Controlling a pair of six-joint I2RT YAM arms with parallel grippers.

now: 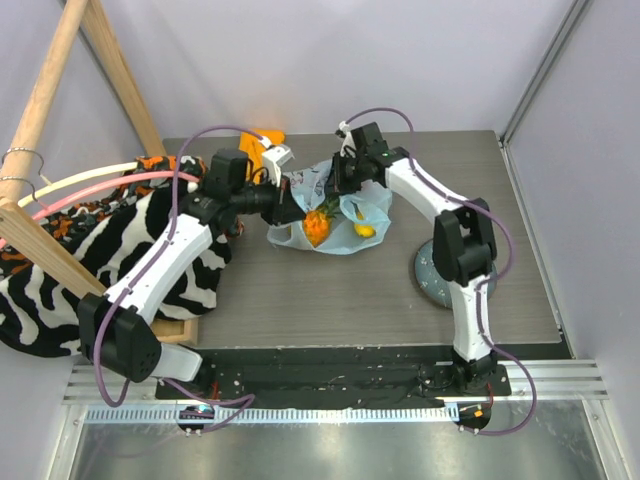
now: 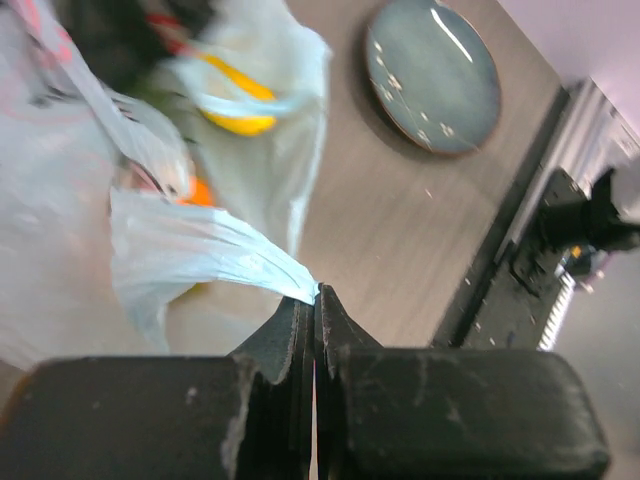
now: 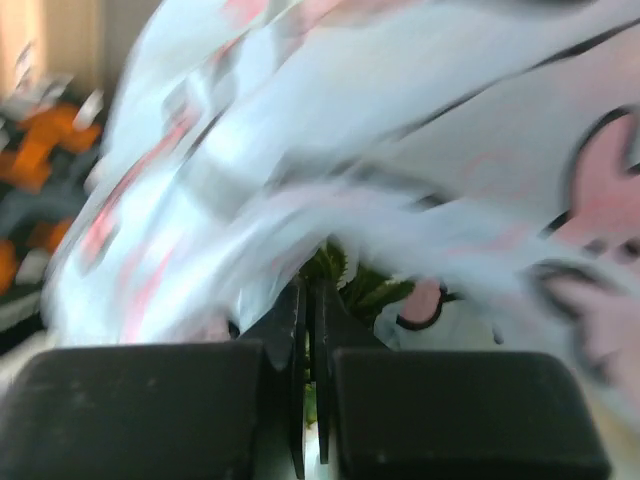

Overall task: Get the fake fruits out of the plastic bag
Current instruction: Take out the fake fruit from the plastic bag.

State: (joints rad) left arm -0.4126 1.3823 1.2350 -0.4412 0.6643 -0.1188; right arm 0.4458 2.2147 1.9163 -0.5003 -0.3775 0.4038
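The plastic bag (image 1: 378, 208) sits mid-table toward the far side, with the pineapple (image 1: 318, 226) and a yellow piece (image 1: 365, 230) showing inside it. The left gripper (image 2: 315, 300) is clamped on a twisted bag corner. The right gripper (image 3: 310, 300) has its jaws pressed together at the pineapple's green leaves; blur hides whether film is caught. A blue plate (image 2: 432, 75) lies to the right.

The top camera looks down on the whole worktop (image 1: 350, 290); both wrist cameras closely face the plastic bag (image 2: 200, 250).
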